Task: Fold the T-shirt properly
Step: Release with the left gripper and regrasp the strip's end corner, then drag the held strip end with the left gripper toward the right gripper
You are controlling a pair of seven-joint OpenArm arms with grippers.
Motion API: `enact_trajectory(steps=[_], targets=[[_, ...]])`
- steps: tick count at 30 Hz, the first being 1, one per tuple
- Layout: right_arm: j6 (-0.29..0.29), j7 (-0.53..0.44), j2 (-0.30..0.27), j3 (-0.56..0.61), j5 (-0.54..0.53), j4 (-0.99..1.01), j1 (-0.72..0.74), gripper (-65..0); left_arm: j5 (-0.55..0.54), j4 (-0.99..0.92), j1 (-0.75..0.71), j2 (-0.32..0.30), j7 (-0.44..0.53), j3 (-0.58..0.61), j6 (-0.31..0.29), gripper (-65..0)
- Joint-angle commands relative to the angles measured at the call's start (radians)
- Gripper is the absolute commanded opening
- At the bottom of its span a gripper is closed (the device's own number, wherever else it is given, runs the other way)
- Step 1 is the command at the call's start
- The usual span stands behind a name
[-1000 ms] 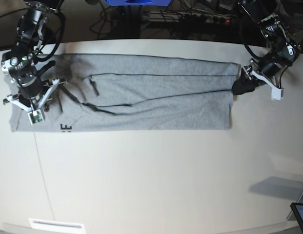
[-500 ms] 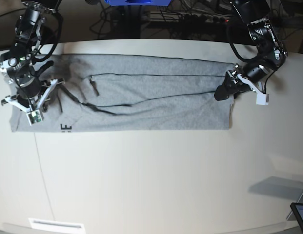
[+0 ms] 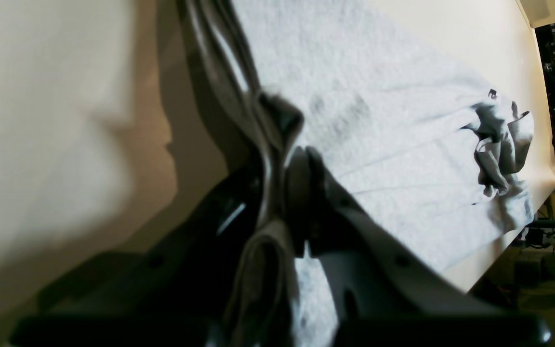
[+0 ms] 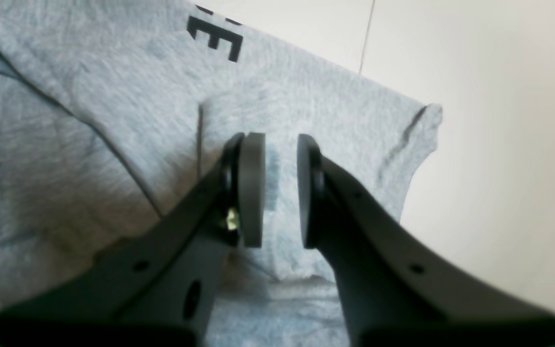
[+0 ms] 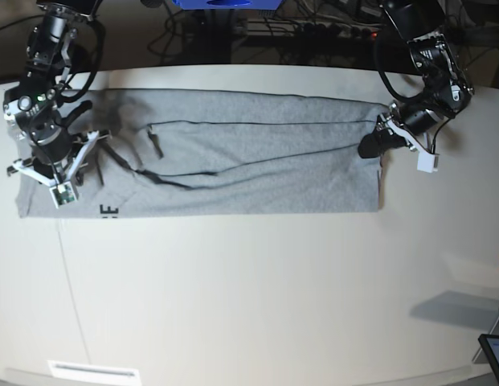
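The grey T-shirt [image 5: 249, 161] lies folded into a long band across the table, with a black letter "E" [image 5: 109, 211] showing near its front left. In the left wrist view my left gripper [image 3: 284, 144] is shut on the T-shirt [image 3: 378, 120], its hem pinched between the pads. From the base camera this left gripper [image 5: 374, 146] sits at the band's right edge. My right gripper [image 5: 72, 173] hovers over the band's left end. Its jaws [image 4: 281, 188] stand slightly apart with nothing between them, above the T-shirt [image 4: 89, 120] near a corner.
Cables and a blue device [image 5: 225, 4] lie behind the table's far edge. A screen [image 5: 494, 354] pokes in at the front right and a white label [image 5: 92, 371] sits at the front left. A bunched sleeve [image 3: 501, 149] rises at the shirt's far end.
My left gripper has moved in from beside the shirt onto its right edge and closed on the hem. The right arm has barely moved.
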State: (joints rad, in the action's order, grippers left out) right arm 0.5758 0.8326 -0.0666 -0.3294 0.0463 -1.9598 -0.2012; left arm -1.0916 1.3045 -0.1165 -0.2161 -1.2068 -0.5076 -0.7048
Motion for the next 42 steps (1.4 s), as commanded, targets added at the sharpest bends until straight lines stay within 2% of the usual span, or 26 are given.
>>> enact_trajectory(steps=[1,8,13,20,31,36,40,42], targets=[[0.000,-0.022,-0.006,0.016,-0.010,-0.017,0.010,-54.6,0.031,0.002,-0.004,-0.010,-0.025,-0.003,0.021,-59.3],[0.000,-0.022,0.001,0.048,-0.010,0.020,0.010,-54.8,0.031,0.010,-0.004,-0.012,-0.025,-0.003,0.021,-59.5],[0.000,-0.022,0.001,0.042,-0.010,0.110,0.015,-65.0,0.031,0.011,-0.004,-0.024,-0.025,-0.003,0.021,-59.5],[0.000,-0.023,0.003,0.040,-0.010,0.207,0.016,-65.0,0.029,0.036,0.013,-0.038,-0.026,-0.003,0.021,-59.5],[0.000,-0.023,0.004,0.040,-0.010,0.218,0.024,-65.0,0.028,0.195,0.010,-0.036,-0.034,0.008,0.024,-59.6],[0.000,-0.023,0.017,0.043,-0.010,0.218,0.024,-65.0,0.029,0.266,0.011,-0.032,-0.101,0.008,0.024,-59.6],[0.000,-0.020,0.018,0.046,-0.010,0.218,0.024,-65.0,0.026,0.353,0.007,-0.030,-0.107,0.010,0.026,-59.6],[0.000,-0.020,0.018,0.046,-0.010,0.218,0.024,-65.0,0.026,0.373,0.010,-0.030,-0.140,0.010,0.050,-59.6]])
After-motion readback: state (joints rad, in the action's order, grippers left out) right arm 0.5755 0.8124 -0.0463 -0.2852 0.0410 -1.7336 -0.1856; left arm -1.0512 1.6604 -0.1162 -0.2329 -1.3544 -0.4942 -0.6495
